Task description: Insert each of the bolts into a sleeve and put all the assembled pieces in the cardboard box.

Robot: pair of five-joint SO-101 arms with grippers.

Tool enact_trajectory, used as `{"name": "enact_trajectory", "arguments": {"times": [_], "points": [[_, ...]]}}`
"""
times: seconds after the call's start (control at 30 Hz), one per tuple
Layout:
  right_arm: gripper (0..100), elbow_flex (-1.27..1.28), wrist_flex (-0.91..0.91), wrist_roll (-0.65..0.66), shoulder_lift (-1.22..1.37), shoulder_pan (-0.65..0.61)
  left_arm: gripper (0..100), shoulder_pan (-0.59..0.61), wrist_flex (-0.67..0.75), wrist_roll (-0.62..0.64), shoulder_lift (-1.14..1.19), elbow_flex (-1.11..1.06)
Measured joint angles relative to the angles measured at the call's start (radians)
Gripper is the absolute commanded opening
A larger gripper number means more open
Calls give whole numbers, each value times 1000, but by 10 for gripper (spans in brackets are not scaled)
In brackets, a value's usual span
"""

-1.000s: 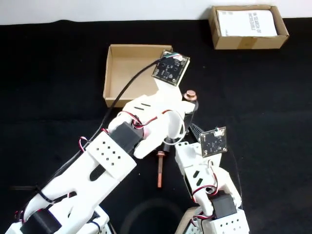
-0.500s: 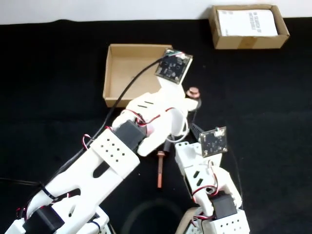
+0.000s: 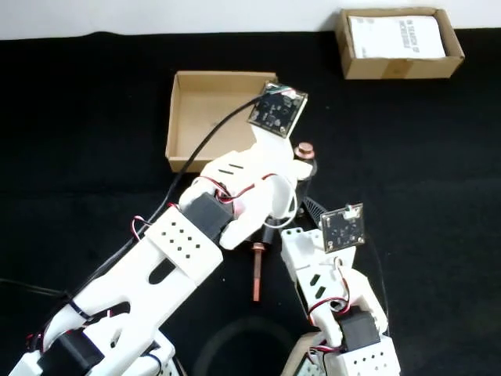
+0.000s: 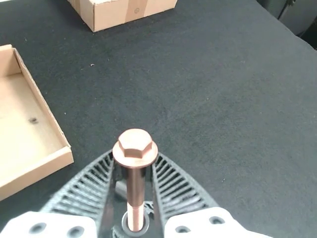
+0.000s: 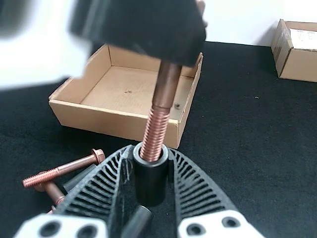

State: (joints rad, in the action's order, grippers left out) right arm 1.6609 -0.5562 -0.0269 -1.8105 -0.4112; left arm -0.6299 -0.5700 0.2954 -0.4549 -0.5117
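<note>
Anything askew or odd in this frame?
Nothing serious. The bolt in the left gripper enters the sleeve held by the right gripper at a slight lean, not quite in line. Spare bolts lie loose on the table.

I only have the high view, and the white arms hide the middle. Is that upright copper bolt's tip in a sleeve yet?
Observer: Yes. The copper hex-head bolt has its threaded end in the mouth of a black cylindrical sleeve, held upright by the right gripper.
Operator: What holds the bolt?
Observer: The left gripper; its ribbed black fingers press the shank just below the head.
Operator: Any loose parts hidden from me?
Observer: Two loose copper bolts, not one, plus two loose black sleeves, lie beside the right gripper on the black table cover.
</note>
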Motion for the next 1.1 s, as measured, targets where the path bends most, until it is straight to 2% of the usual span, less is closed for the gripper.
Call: {"name": "enact_trajectory", "arguments": {"times": [0.43,0.6,0.83,1.1], "points": [[8,0,-2,0,2,-2,24,0,31,0,-2,-74],[8,0,-2,0,2,-2,160,3,-57,0,-58,-75],[8,0,-2,0,0,2,161,-29,-244,-2,-189,-77],[8,0,-2,0,0,2,158,-52,-321,-3,-295,-77]]}}
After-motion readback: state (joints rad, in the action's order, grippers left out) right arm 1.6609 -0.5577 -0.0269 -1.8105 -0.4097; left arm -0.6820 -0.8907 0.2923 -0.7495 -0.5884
